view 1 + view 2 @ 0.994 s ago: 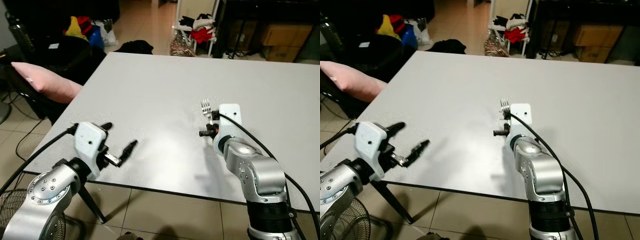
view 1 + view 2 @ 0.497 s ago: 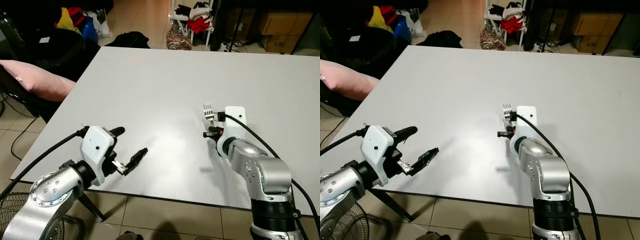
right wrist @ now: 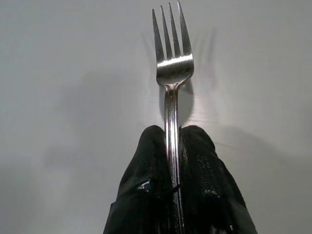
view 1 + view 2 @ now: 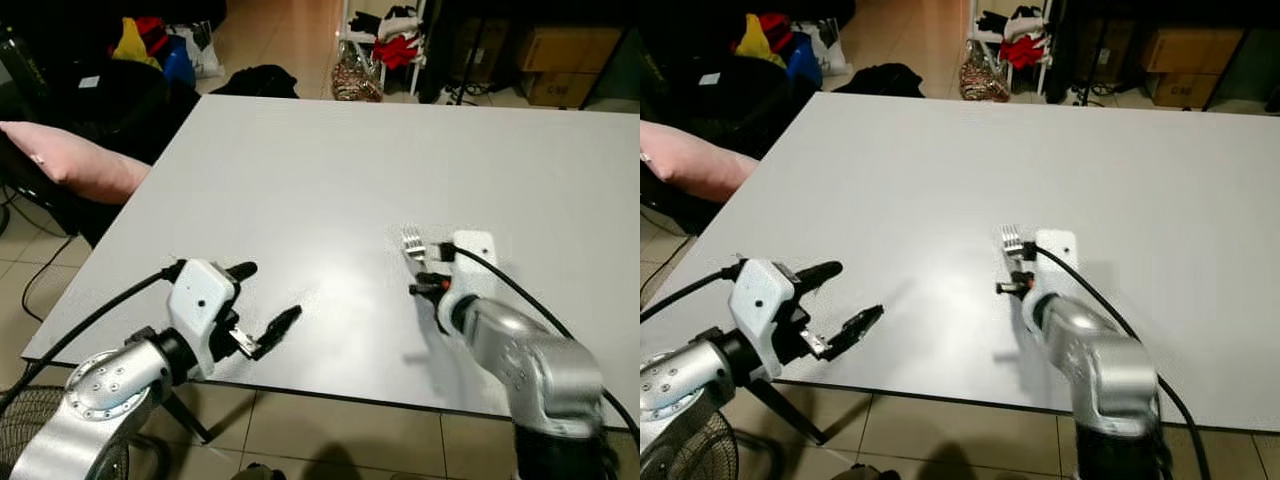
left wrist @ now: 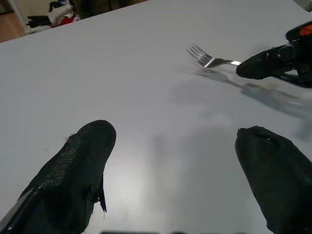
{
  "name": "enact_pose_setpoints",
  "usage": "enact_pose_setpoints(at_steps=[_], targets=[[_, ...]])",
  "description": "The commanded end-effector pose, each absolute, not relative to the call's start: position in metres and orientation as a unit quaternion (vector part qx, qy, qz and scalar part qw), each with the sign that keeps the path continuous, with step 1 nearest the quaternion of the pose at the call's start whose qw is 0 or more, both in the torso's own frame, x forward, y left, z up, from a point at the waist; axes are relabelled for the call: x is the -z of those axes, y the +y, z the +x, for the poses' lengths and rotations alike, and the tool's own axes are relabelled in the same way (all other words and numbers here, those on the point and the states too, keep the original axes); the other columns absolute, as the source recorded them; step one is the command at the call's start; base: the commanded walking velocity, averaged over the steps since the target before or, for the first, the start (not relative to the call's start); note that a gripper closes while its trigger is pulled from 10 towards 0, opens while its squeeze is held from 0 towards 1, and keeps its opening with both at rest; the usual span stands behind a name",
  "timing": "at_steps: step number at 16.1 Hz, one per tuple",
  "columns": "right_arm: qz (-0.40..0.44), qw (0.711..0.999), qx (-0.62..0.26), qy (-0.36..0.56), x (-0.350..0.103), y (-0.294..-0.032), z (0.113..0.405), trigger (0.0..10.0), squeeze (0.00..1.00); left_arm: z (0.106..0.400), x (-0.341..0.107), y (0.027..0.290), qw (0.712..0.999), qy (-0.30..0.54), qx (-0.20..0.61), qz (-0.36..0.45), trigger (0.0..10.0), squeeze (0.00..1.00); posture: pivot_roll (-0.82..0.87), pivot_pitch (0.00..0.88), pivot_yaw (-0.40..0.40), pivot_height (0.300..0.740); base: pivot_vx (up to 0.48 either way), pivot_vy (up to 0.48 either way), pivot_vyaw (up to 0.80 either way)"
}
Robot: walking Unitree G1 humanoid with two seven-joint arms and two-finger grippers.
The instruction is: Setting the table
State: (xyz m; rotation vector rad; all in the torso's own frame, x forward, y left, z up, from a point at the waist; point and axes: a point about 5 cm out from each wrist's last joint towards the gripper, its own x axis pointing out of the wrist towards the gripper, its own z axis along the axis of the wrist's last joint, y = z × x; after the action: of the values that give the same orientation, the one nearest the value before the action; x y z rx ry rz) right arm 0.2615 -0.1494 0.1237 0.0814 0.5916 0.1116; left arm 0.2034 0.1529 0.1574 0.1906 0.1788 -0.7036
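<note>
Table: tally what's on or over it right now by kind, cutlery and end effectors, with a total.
Forks: 1, the fork, clamped in the right end effector over the table.
End effectors: 2, the right one and the left end effector, open and holding nothing.
Total: 3.

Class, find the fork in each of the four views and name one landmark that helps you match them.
Left eye view: fork right of centre, tines pointing away, above the white table.
Right eye view: fork near centre.
Left wrist view: fork at upper right, handle in black fingers.
Right wrist view: fork upright at centre, gripped low on its handle.
Shared landmark: the right gripper holding it.
</note>
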Motion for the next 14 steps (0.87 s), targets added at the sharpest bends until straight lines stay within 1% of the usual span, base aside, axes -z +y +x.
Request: enact_pose_setpoints(at_steps=[1, 3, 6, 11, 14], targets=[[0.040, 0.956, -0.057, 0.285, -0.127, -0.152, 0.257, 10.0, 0.00, 0.202, -0.158, 0.150, 0.928, 0.083, 0.351, 0.093, 10.0, 0.00, -0.14, 0.046, 0.059, 0.740, 0.000, 0.000, 0.00], [0.035, 0.957, -0.055, 0.283, -0.126, -0.157, 0.251, 10.0, 0.00, 0.202, -0.156, 0.148, 0.926, 0.084, 0.357, 0.089, 10.0, 0.00, -0.15, 0.042, 0.063, 0.740, 0.000, 0.000, 0.00], [0.019, 0.958, -0.038, 0.282, -0.125, -0.172, 0.245, 10.0, 0.00, 0.201, -0.155, 0.143, 0.923, 0.084, 0.366, 0.084, 10.0, 0.00, -0.16, 0.038, 0.065, 0.740, 0.000, 0.000, 0.00], [0.004, 0.954, -0.044, 0.297, -0.120, -0.182, 0.243, 10.0, 0.00, 0.199, -0.155, 0.140, 0.916, 0.088, 0.383, 0.079, 10.0, 0.00, -0.16, 0.031, 0.065, 0.740, 0.000, 0.000, 0.00], [0.007, 0.953, -0.038, 0.301, -0.119, -0.184, 0.239, 10.0, 0.00, 0.187, -0.154, 0.136, 0.891, 0.105, 0.439, 0.053, 10.0, 0.00, -0.16, 0.034, 0.062, 0.740, 0.000, 0.000, 0.00]])
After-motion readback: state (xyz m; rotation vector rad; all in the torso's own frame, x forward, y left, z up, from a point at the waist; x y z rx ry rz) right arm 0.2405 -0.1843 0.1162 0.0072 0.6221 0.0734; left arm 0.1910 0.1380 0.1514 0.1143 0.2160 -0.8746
